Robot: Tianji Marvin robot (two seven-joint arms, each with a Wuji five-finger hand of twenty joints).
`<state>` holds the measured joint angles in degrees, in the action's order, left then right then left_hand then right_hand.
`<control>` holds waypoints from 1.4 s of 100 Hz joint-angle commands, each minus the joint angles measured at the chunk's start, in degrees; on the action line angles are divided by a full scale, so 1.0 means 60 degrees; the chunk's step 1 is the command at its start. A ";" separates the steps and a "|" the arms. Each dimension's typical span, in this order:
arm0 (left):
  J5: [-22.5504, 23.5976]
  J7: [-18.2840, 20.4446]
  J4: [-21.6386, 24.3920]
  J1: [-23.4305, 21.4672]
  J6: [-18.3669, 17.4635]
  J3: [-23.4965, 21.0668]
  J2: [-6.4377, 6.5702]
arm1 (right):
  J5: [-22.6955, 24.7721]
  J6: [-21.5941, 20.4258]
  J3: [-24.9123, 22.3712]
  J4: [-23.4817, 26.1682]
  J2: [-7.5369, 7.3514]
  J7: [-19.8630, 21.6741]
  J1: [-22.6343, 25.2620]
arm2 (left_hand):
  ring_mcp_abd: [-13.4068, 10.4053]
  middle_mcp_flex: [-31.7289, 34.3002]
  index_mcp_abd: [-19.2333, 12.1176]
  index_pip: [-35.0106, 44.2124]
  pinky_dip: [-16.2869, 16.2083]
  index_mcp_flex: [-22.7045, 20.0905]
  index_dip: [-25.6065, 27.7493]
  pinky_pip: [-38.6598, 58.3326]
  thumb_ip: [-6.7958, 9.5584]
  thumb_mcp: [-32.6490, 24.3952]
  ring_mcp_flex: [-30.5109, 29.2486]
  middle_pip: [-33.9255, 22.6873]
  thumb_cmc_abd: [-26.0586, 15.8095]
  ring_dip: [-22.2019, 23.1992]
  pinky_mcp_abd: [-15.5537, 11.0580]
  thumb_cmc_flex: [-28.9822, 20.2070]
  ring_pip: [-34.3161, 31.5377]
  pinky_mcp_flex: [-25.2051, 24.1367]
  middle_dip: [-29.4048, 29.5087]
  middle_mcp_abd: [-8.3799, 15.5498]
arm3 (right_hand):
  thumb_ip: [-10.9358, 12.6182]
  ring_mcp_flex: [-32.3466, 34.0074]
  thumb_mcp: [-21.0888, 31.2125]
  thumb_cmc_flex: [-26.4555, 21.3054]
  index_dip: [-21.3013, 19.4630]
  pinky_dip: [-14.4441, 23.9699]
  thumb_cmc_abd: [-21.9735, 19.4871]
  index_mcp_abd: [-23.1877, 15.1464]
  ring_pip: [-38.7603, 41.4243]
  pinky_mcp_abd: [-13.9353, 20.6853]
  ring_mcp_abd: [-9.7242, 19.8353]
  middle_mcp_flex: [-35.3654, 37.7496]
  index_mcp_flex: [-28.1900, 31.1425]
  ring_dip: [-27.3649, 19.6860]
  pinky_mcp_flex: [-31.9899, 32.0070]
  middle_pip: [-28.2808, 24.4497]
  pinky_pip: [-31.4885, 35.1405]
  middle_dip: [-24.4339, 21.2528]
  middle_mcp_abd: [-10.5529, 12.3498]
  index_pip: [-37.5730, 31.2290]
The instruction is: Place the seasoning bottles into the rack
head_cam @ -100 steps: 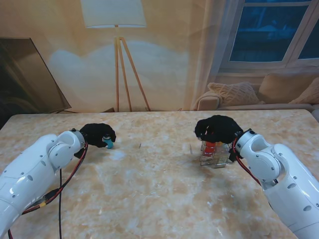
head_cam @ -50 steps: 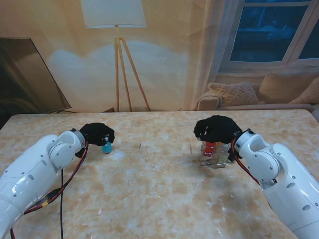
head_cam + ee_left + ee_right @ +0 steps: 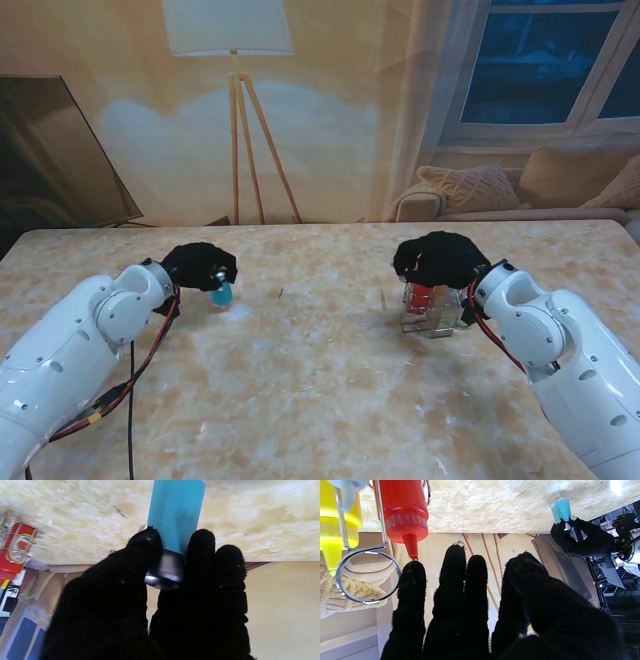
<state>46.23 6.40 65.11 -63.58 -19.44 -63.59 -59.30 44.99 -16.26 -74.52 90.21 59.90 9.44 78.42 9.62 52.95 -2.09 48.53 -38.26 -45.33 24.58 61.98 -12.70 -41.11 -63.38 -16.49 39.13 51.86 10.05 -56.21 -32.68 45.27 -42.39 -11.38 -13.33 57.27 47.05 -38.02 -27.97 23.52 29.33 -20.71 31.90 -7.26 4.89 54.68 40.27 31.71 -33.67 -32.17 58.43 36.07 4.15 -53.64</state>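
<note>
Stand view, looking down: the left robot hand (image 3: 198, 266), gloved in black, is clenched around a small turquoise seasoning bottle with a dark cap (image 3: 221, 292) on the left side of the beige marbled tabletop (image 3: 310, 380). The bottle hangs from the fingers at a slight tilt; whether its base touches the tabletop cannot be told. Well apart, on the right side, stands a chrome wire rack (image 3: 431, 311) holding a red squeeze bottle (image 3: 424, 296), with the right robot hand (image 3: 437, 260) hovering over it, fingers draped above the bottles.

Left wrist view shows the grasp closely: the thumb (image 3: 147, 545) presses one side of the dark cap (image 3: 165, 572) and two fingers (image 3: 200, 547) press the other, with the turquoise bottle (image 3: 175, 512) reaching away from the hand toward the tabletop (image 3: 75, 517). The red bottle (image 3: 15, 550) in the rack appears at the edge of this view.

Right wrist view shows the right robot hand (image 3: 480, 615) released, its fingers (image 3: 452, 580) stretched out and slightly apart, holding nothing. Beside the fingertips the red squeeze bottle (image 3: 402, 512) sits inside a wire ring of the rack, and a yellow squeeze bottle (image 3: 335, 517) sits in the neighbouring slot. One round wire ring (image 3: 367, 577) stands unfilled next to them. In the distance, the left robot hand (image 3: 580, 540) pinches the turquoise bottle (image 3: 560, 508).
</note>
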 commanded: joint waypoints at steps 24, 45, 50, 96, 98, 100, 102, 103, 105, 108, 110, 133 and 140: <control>-0.0687 0.0761 0.0924 -0.0011 -0.0080 0.0438 -0.0106 | 0.0093 -0.0333 -0.0369 0.0273 0.0022 -0.0026 0.0454 | -0.0973 0.0976 0.0645 0.0928 -0.0002 -0.0304 -0.0028 0.0049 -0.0062 -0.0643 -0.0146 -0.0829 -0.0052 -0.0078 -0.0884 -0.0387 -0.0201 0.0072 -0.0776 0.0162 | 0.0134 0.0157 0.0172 0.0014 -0.0133 -0.0081 -0.0023 -0.0319 0.0085 0.0024 0.0199 0.0164 0.0168 0.0145 0.0018 -0.0027 -0.0039 0.0140 0.0242 -0.0414; -0.1330 0.0958 0.1125 0.0197 0.0125 0.0988 -0.0206 | 0.0186 -0.0553 -0.0747 0.0513 0.0021 -0.0128 0.0785 | -0.0996 0.0994 0.0651 0.0932 -0.0009 -0.0315 -0.0068 0.0069 -0.0066 -0.0617 -0.0170 -0.0889 -0.0051 -0.0072 -0.0878 -0.0386 -0.0239 0.0089 -0.0828 0.0202 | 0.0144 0.0151 0.0122 0.0019 -0.0137 -0.0066 -0.0121 -0.0310 0.0094 0.0024 0.0187 0.0163 0.0176 0.0149 -0.0002 -0.0037 -0.0013 0.0141 0.0238 -0.0417; -0.1462 0.0978 0.1179 0.0232 0.0176 0.1105 -0.0232 | 0.0236 -0.0615 -0.0860 0.0587 0.0018 -0.0148 0.0888 | -0.0987 0.0998 0.0652 0.0930 -0.0012 -0.0322 -0.0080 0.0076 -0.0067 -0.0610 -0.0176 -0.0899 -0.0053 -0.0069 -0.0874 -0.0387 -0.0250 0.0093 -0.0833 0.0192 | 0.0149 0.0149 0.0097 0.0015 -0.0137 -0.0051 -0.0149 -0.0309 0.0097 0.0031 0.0190 0.0161 0.0176 0.0151 -0.0023 -0.0039 0.0014 0.0140 0.0222 -0.0416; -0.2864 0.1136 0.1620 0.0845 0.0730 0.2483 -0.0546 | 0.0997 -0.0968 -0.1921 0.1003 0.0030 -0.0739 0.1892 | -0.1061 0.0972 0.0637 0.0952 -0.0009 -0.0306 -0.0138 0.0088 -0.0077 -0.0578 -0.0168 -0.0961 -0.0105 -0.0090 -0.0898 -0.0379 -0.0283 0.0093 -0.0859 0.0233 | 0.0182 0.0209 -0.0015 -0.0011 -0.0143 0.0013 -0.0223 -0.0316 0.0155 0.0008 0.0183 0.0228 0.0257 0.0180 -0.0050 -0.0074 0.0068 0.0152 0.0231 -0.0428; -0.2920 0.1141 0.1622 0.0884 0.0759 0.2552 -0.0563 | 0.1027 -0.0983 -0.1966 0.1014 0.0032 -0.0776 0.1927 | -0.1062 0.0976 0.0637 0.0952 -0.0009 -0.0304 -0.0142 0.0089 -0.0080 -0.0571 -0.0167 -0.0966 -0.0104 -0.0091 -0.0898 -0.0371 -0.0283 0.0094 -0.0861 0.0236 | 0.0184 0.0218 -0.0020 -0.0012 -0.0142 0.0015 -0.0241 -0.0311 0.0163 0.0016 0.0182 0.0239 0.0265 0.0184 -0.0034 -0.0082 0.0065 0.0157 0.0225 -0.0429; -0.2968 0.1131 0.1625 0.0920 0.0789 0.2625 -0.0584 | 0.1066 -0.1001 -0.2015 0.1026 0.0034 -0.0817 0.1964 | -0.1061 0.0969 0.0628 0.0953 -0.0009 -0.0302 -0.0143 0.0090 -0.0080 -0.0569 -0.0166 -0.0966 -0.0115 -0.0092 -0.0898 -0.0369 -0.0284 0.0096 -0.0861 0.0235 | 0.0185 0.0236 -0.0026 -0.0015 -0.0140 0.0021 -0.0251 -0.0322 0.0176 0.0012 0.0187 0.0253 0.0275 0.0190 -0.0044 -0.0089 0.0074 0.0161 0.0231 -0.0426; -0.3012 0.1108 0.1627 0.0953 0.0818 0.2693 -0.0608 | 0.1109 -0.1023 -0.2063 0.1038 0.0036 -0.0857 0.1997 | -0.1070 0.0975 0.0624 0.0960 -0.0010 -0.0307 -0.0143 0.0092 -0.0081 -0.0566 -0.0169 -0.0975 -0.0105 -0.0092 -0.0898 -0.0371 -0.0287 0.0097 -0.0865 0.0240 | 0.0187 0.0247 -0.0031 -0.0019 -0.0140 0.0026 -0.0259 -0.0330 0.0186 0.0008 0.0196 0.0259 0.0287 0.0195 -0.0039 -0.0092 0.0077 0.0162 0.0231 -0.0427; -0.3038 0.1095 0.1629 0.0969 0.0831 0.2726 -0.0619 | 0.1130 -0.1036 -0.2088 0.1044 0.0036 -0.0876 0.2013 | -0.1073 0.0970 0.0618 0.0955 -0.0010 -0.0296 -0.0147 0.0093 -0.0079 -0.0569 -0.0168 -0.0974 -0.0110 -0.0093 -0.0897 -0.0374 -0.0287 0.0098 -0.0864 0.0239 | 0.0187 0.0250 -0.0035 -0.0019 -0.0139 0.0031 -0.0263 -0.0332 0.0189 0.0001 0.0200 0.0262 0.0289 0.0197 -0.0058 -0.0094 0.0088 0.0164 0.0219 -0.0426; -0.3101 0.1075 0.1637 0.1002 0.0859 0.2796 -0.0642 | 0.1167 -0.1061 -0.2140 0.1056 0.0037 -0.0911 0.2047 | -0.1075 0.0967 0.0620 0.0967 -0.0010 -0.0310 -0.0143 0.0094 -0.0079 -0.0567 -0.0169 -0.0976 -0.0112 -0.0093 -0.0896 -0.0374 -0.0289 0.0098 -0.0864 0.0243 | 0.0187 0.0266 -0.0045 -0.0018 -0.0141 0.0037 -0.0267 -0.0330 0.0203 0.0006 0.0196 0.0269 0.0302 0.0204 -0.0059 -0.0099 0.0093 0.0168 0.0239 -0.0431; -0.3189 0.1054 0.1654 0.1047 0.0897 0.2892 -0.0674 | 0.1199 -0.1092 -0.2211 0.1073 0.0040 -0.0952 0.2093 | -0.1056 0.0966 0.0625 0.0965 -0.0010 -0.0300 -0.0149 0.0096 -0.0081 -0.0562 -0.0165 -0.0981 -0.0119 -0.0094 -0.0896 -0.0368 -0.0290 0.0098 -0.0866 0.0241 | 0.0191 0.0268 -0.0050 -0.0027 -0.0140 0.0045 -0.0278 -0.0348 0.0213 -0.0001 0.0190 0.0291 0.0304 0.0210 -0.0065 -0.0113 0.0102 0.0177 0.0245 -0.0427; -0.3229 0.1031 0.1667 0.1076 0.0929 0.2959 -0.0697 | 0.1215 -0.1108 -0.2257 0.1084 0.0042 -0.0979 0.2125 | -0.1078 0.0964 0.0615 0.0966 -0.0010 -0.0295 -0.0152 0.0101 -0.0082 -0.0558 -0.0163 -0.0984 -0.0118 -0.0095 -0.0907 -0.0363 -0.0291 0.0104 -0.0865 0.0250 | 0.0194 0.0265 -0.0052 -0.0035 -0.0144 0.0048 -0.0285 -0.0342 0.0216 -0.0002 0.0192 0.0297 0.0314 0.0212 -0.0061 -0.0116 0.0103 0.0179 0.0249 -0.0433; -0.3636 0.0832 0.1807 0.1489 0.1265 0.3674 -0.0947 | 0.1517 -0.1141 -0.2639 0.1062 0.0068 -0.1391 0.2422 | -0.1081 0.0952 0.0579 0.0989 -0.0003 -0.0273 -0.0184 0.0104 -0.0083 -0.0520 -0.0161 -0.1035 -0.0162 -0.0091 -0.0915 -0.0351 -0.0318 0.0096 -0.0880 0.0289 | 0.0211 0.0282 -0.0090 -0.0076 -0.0156 0.0079 -0.0269 -0.0336 0.0269 -0.0006 0.0195 0.0318 0.0343 0.0245 -0.0040 -0.0132 0.0096 0.0203 0.0247 -0.0439; -0.3789 0.0775 0.1820 0.1647 0.1389 0.3881 -0.1039 | 0.1570 -0.1136 -0.2691 0.1035 0.0071 -0.1460 0.2475 | -0.1075 0.0950 0.0594 0.1000 0.0000 -0.0278 -0.0206 0.0104 -0.0081 -0.0511 -0.0159 -0.1058 -0.0159 -0.0084 -0.0941 -0.0356 -0.0335 0.0093 -0.0884 0.0286 | 0.0213 0.0274 -0.0090 -0.0078 -0.0153 0.0084 -0.0262 -0.0340 0.0271 -0.0010 0.0200 0.0318 0.0342 0.0248 -0.0039 -0.0121 0.0091 0.0197 0.0249 -0.0433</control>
<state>24.14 10.47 74.86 -54.84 -11.67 -40.80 -64.01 54.05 -23.15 -90.50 96.63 60.05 0.19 92.26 9.54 52.98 -2.19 49.01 -38.26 -45.33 23.87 62.20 -13.24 -41.11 -63.39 -16.43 39.15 51.86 10.05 -56.19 -33.32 45.34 -44.03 -11.41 -13.33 57.88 46.90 -38.02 -27.97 23.52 29.30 -20.71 32.63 -7.26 4.90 55.26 40.42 31.71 -33.87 -32.17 58.43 36.06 4.22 -53.64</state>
